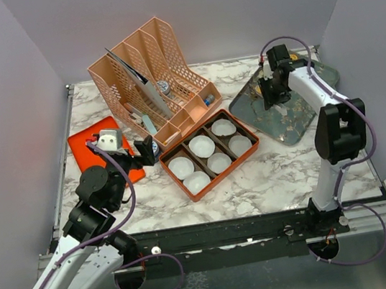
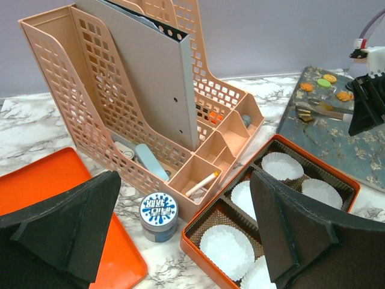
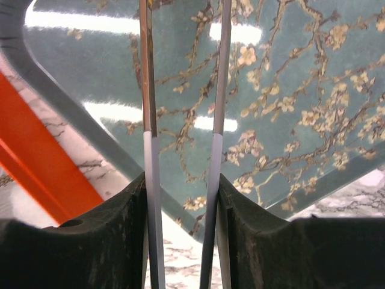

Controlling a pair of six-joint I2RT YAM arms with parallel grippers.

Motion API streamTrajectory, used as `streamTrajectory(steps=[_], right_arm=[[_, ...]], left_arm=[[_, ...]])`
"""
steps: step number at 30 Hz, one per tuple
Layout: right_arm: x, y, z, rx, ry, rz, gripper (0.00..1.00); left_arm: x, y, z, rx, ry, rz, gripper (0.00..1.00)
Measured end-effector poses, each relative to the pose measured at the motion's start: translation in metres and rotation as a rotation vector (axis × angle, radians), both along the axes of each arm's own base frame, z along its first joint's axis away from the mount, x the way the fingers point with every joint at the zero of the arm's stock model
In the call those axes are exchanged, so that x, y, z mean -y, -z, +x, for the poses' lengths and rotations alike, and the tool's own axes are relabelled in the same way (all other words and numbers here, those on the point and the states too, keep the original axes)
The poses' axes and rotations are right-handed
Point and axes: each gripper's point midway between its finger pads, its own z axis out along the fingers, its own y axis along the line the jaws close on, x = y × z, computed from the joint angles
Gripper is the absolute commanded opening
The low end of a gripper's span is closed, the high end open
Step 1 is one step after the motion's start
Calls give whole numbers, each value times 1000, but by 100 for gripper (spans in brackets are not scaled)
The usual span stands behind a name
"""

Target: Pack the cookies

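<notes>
Over the teal blossom-patterned tray (image 3: 289, 120), the right gripper (image 3: 183, 198) clamps metal tongs (image 3: 148, 120) near small orange cookies (image 2: 344, 95). The left gripper (image 2: 186, 177) hangs, fingers apart, beside white paper cups (image 2: 227, 244).

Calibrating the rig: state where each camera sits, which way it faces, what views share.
Top external: above, behind the robot, looking down on the table; left arm and right arm show.
Left wrist: low, facing across the orange box toward the floral tray; open jaws frame it.
Right wrist: facing down onto the floral tray; tongs clamped in its jaws.
Shared: all three show that tray.
</notes>
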Motion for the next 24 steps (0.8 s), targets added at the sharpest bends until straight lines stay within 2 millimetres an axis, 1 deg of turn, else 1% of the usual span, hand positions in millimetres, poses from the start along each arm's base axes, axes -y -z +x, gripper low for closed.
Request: streamTrajectory(steps=[7,12,15,19,24], right_arm=[[-7,-31,-27,51,22,66,21],[-22,-57,-47,111,6,96,21],[-43,-71,-62,144,-35,117,21],[-79,-87,-84,178,-126,146,21],[-123,-95,-112,186,-244,174,22]], left_arm=[[-2,1,2,-3,-8,-2,99],[-4,1,3,-5,-19,-4,99],[-6,2,4,-9,-26,-2,99],[-7,3,6,-12,-35,-3,99],[-10,3,7,-13,-47,-7,99]])
